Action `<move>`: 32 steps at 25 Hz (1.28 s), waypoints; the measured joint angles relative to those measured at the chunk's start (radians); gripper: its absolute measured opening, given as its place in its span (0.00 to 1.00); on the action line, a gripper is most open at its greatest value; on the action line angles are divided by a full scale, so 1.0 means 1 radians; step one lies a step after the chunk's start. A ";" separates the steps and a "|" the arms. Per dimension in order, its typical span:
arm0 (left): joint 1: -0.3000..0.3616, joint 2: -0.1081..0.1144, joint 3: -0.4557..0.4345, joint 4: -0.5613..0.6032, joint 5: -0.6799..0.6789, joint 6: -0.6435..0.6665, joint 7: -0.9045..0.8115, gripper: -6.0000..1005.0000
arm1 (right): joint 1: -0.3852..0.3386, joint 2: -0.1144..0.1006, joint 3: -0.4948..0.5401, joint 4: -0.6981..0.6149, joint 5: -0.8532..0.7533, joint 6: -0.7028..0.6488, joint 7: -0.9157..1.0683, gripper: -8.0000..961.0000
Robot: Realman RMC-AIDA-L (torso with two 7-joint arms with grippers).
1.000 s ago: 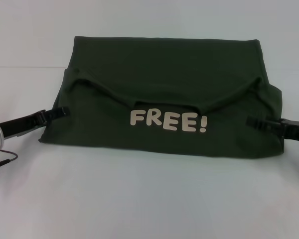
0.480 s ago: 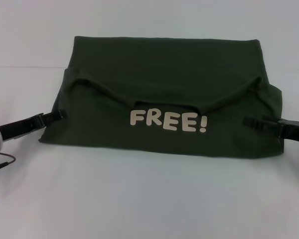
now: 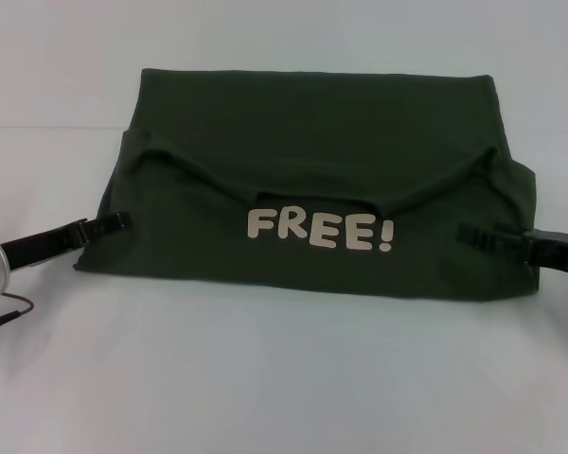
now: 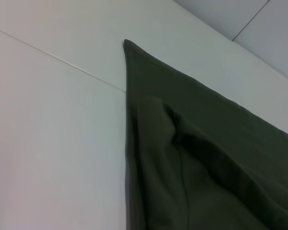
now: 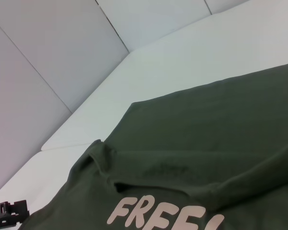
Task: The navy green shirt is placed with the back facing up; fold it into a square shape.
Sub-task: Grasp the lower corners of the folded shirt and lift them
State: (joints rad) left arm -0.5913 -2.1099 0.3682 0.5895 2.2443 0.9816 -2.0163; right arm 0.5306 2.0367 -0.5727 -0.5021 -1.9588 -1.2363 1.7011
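Observation:
The navy green shirt [image 3: 312, 132] lies on the white table, folded into a wide band. Its lower part is turned over, so the collar and the cream letters "FREE!" [image 3: 319, 230] face up. My left gripper [image 3: 114, 224] is low at the shirt's left edge, level with the letters. My right gripper [image 3: 473, 235] reaches over the shirt's right edge, higher than the left one. The left wrist view shows the shirt's left edge and a fold [image 4: 192, 158]. The right wrist view shows the collar and letters [image 5: 221, 124], with the left gripper [image 5: 7, 213] far off.
The white table [image 3: 284, 378] stretches in front of and behind the shirt. A thin cable [image 3: 5, 317] lies by my left arm at the left edge. A seam [image 4: 53, 60] runs across the table surface.
My left gripper has shifted slightly toward the front along the shirt's left edge. My right gripper has crept a little inward over the right edge. The shirt has not moved.

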 joint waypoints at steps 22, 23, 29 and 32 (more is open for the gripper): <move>0.004 -0.001 0.028 -0.011 0.011 0.011 -0.004 0.92 | 0.000 0.002 -0.009 0.000 0.000 -0.005 0.000 0.98; 0.004 -0.001 0.026 -0.010 0.011 0.009 -0.005 0.92 | 0.000 0.002 -0.009 0.000 0.000 -0.006 0.000 0.98; 0.009 -0.004 0.049 -0.009 0.012 -0.050 -0.002 0.84 | -0.003 0.004 -0.009 0.000 0.000 -0.011 0.001 0.98; 0.007 -0.005 0.063 -0.008 0.016 -0.052 0.000 0.76 | -0.003 0.003 -0.009 -0.001 0.000 -0.015 0.004 0.98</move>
State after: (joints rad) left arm -0.5841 -2.1151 0.4311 0.5819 2.2601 0.9299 -2.0168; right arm 0.5272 2.0401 -0.5813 -0.5029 -1.9588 -1.2515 1.7048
